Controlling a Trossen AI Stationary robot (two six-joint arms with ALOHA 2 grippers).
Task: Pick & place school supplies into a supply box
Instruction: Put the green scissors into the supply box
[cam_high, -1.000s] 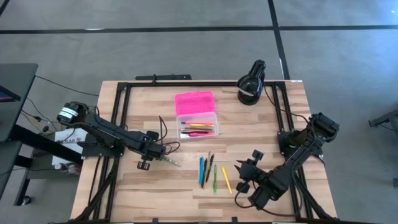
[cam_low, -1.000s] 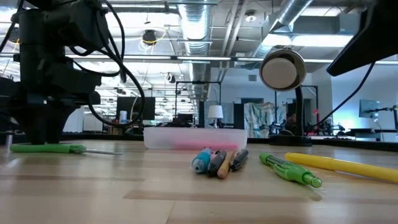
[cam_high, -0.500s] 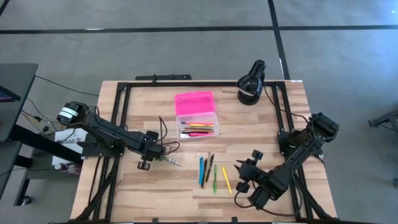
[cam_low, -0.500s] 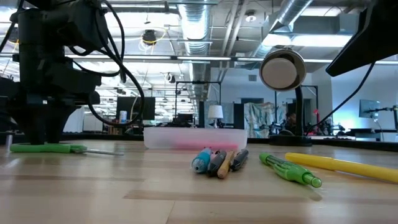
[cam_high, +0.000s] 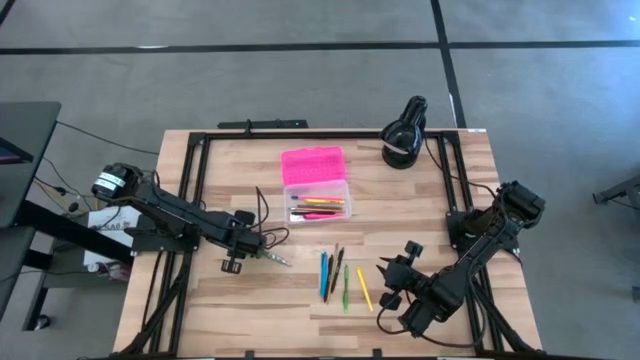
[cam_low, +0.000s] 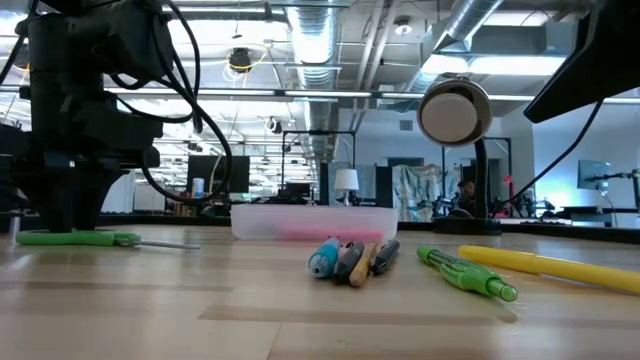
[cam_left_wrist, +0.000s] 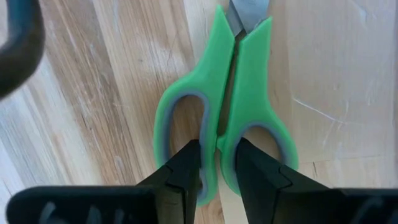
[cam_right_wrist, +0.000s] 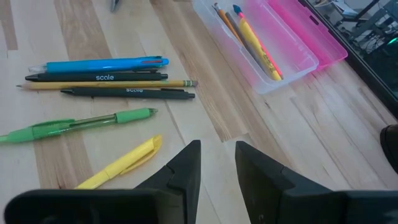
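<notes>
The green-handled scissors (cam_left_wrist: 224, 93) lie flat on the wooden table at its left (cam_high: 274, 260), blades toward the right. My left gripper (cam_left_wrist: 217, 177) points straight down over their handles and is shut on them. The supply box (cam_high: 317, 202), clear with its pink lid (cam_high: 312, 164) laid open behind it, sits mid-table and holds a few pens. Several more pens and a pencil (cam_high: 340, 275) lie side by side nearer the front. My right gripper (cam_right_wrist: 217, 165) hovers open above the table's near right (cam_high: 392, 282), with nothing between its fingers. My left gripper comes from above, pointing down, with one finger (cam_left_wrist: 189, 165) in each finger loop. The two inner bars of the handles (cam_left_wrist: 219, 140) stand pinched between the fingers. The scissors rest flat on the table (cam_low: 75, 238).
A black round lamp (cam_high: 404, 135) stands at the far right corner. Black frame rails (cam_high: 200, 150) run along the table's edges. A blue pen (cam_right_wrist: 99, 64), a green pen (cam_right_wrist: 81, 124) and a yellow one (cam_right_wrist: 121, 163) lie just ahead of my right gripper.
</notes>
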